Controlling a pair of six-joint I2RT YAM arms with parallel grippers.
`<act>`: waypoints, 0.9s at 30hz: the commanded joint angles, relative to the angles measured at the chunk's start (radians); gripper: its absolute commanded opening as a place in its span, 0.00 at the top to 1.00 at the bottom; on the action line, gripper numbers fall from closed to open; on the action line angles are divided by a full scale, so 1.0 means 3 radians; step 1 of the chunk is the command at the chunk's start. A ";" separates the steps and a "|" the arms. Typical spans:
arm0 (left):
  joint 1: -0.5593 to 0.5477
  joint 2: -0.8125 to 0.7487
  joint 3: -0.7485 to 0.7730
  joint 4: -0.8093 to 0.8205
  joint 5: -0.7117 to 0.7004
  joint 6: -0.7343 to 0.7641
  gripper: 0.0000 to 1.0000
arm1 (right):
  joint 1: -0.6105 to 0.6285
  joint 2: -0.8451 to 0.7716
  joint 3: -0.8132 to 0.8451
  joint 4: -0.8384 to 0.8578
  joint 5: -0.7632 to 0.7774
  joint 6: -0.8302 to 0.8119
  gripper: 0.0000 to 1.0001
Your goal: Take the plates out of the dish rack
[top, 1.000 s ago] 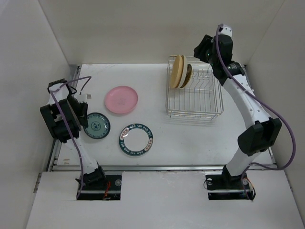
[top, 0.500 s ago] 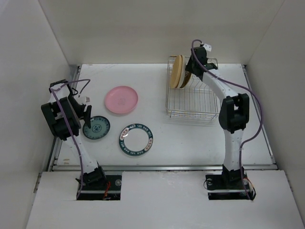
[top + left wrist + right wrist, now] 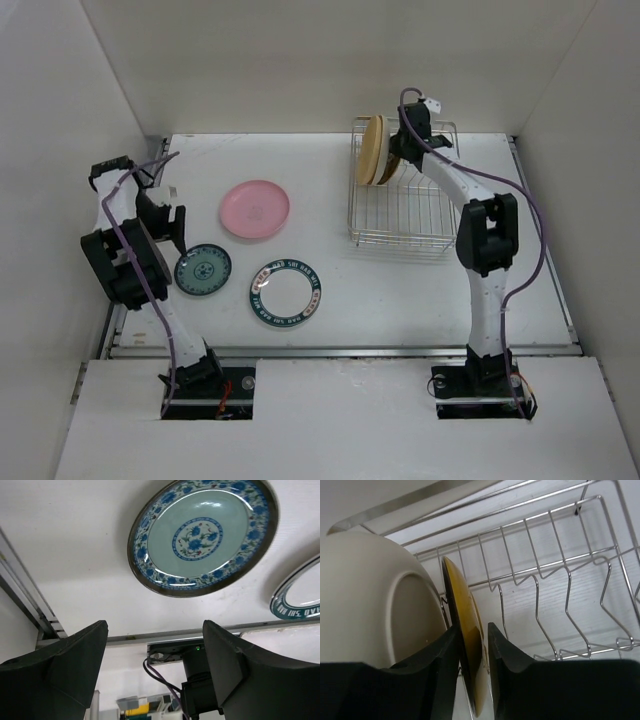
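The left gripper (image 3: 154, 630) is being held with jaws apart above the blue-patterned plate (image 3: 200, 535), which is lying flat beside the pink plate (image 3: 255, 209) and the teal-rimmed plate (image 3: 286, 291). In the dish rack (image 3: 410, 215), the tan plate (image 3: 365, 605) and the yellow-faced plate (image 3: 467, 660) are being propped on edge. The latter's rim is being straddled by the right gripper (image 3: 471, 630); whether it is clamped cannot be told.

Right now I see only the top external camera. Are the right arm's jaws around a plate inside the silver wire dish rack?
Observer: Yes. In the right wrist view the right jaws straddle the dark round plate with the yellow face, which stands on edge.
Operator: Is it gripped?
Observer: Not clearly. A thin gap seems to remain at the finger on its yellow side.
Operator: And the left jaws?
Observer: The left wrist view shows them wide open and holding nothing, above the small blue-flowered round plate lying flat.
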 commanded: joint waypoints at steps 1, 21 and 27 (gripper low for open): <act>0.0021 -0.0361 0.0210 -0.0235 0.0103 -0.0055 0.26 | -0.0015 0.0033 -0.0017 0.0085 -0.0078 0.0049 0.67; -0.0306 -0.1415 0.0375 -0.0573 0.0697 -0.0014 0.16 | -0.0010 -0.1399 -0.0018 -0.0078 0.0980 -0.0804 1.00; -0.0373 -0.1655 0.0405 -0.0645 0.1125 0.0093 0.13 | 0.0352 -0.2072 -0.0303 -0.0029 0.1146 -0.1014 1.00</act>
